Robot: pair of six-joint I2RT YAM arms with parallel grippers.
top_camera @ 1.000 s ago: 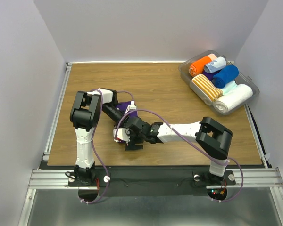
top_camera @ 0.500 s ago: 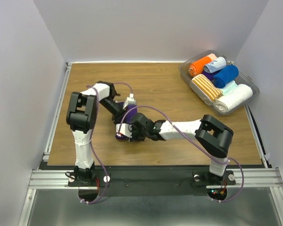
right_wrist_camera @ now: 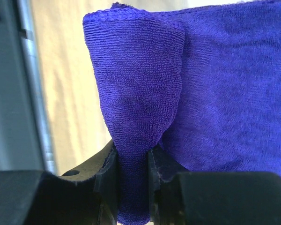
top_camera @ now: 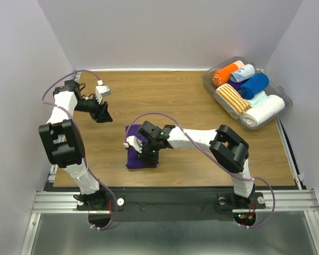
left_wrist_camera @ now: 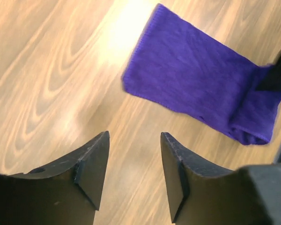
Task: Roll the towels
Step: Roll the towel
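A dark purple towel (top_camera: 134,160) lies on the wooden table, mostly flat, with its front end bunched into a fold. My right gripper (top_camera: 147,155) is shut on that fold; in the right wrist view the cloth (right_wrist_camera: 136,93) rises between the fingers of the gripper (right_wrist_camera: 133,154). Raised over the back left of the table, my left gripper (top_camera: 103,113) is well clear of the towel. In its own view the gripper (left_wrist_camera: 135,136) is open and empty, and the purple towel (left_wrist_camera: 201,89) lies beyond it. A royal blue towel (top_camera: 254,85) sits rolled in the bin.
A clear plastic bin (top_camera: 206,84) at the back right holds several rolls: orange (top_camera: 222,75), orange-and-white striped (top_camera: 231,99), white (top_camera: 263,110) and pale blue. Metal rails (top_camera: 63,127) run along the table's left and front edges. Pale walls close in three sides.
My left gripper has let go, opened and swung away to the back left. My right gripper has shut on the towel's front fold, and the towel now lies mostly flat.
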